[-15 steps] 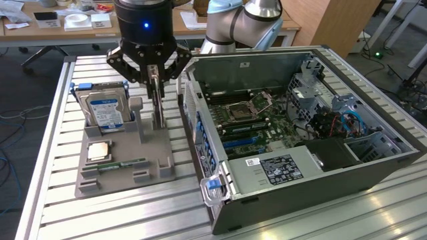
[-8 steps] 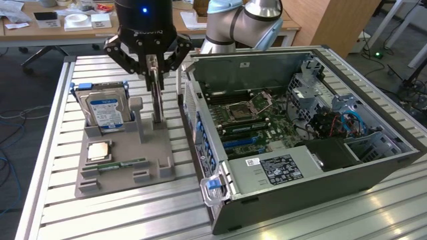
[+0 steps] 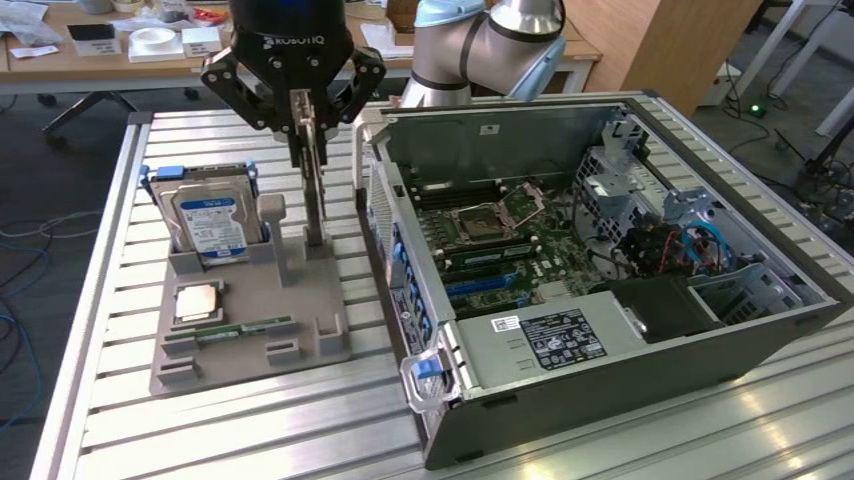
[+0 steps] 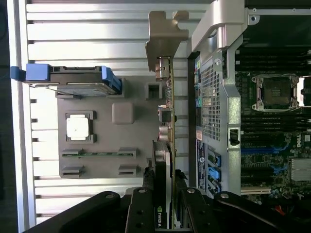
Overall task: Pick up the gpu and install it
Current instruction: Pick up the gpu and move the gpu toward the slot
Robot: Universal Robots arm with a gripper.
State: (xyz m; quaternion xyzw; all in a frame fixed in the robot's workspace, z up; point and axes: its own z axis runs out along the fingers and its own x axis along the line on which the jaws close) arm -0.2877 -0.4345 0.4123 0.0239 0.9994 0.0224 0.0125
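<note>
We found the gpu (image 3: 315, 200) standing upright on one edge. It was a thin card seen almost edge-on, with a green board, a black cooler face and a silver bracket (image 4: 166, 36) at one end. Its lower edge sat in the grey holder (image 3: 314, 312), just beside the open computer case (image 3: 601, 390), and its top edge was pinched by the gripper (image 3: 308, 125).
</note>
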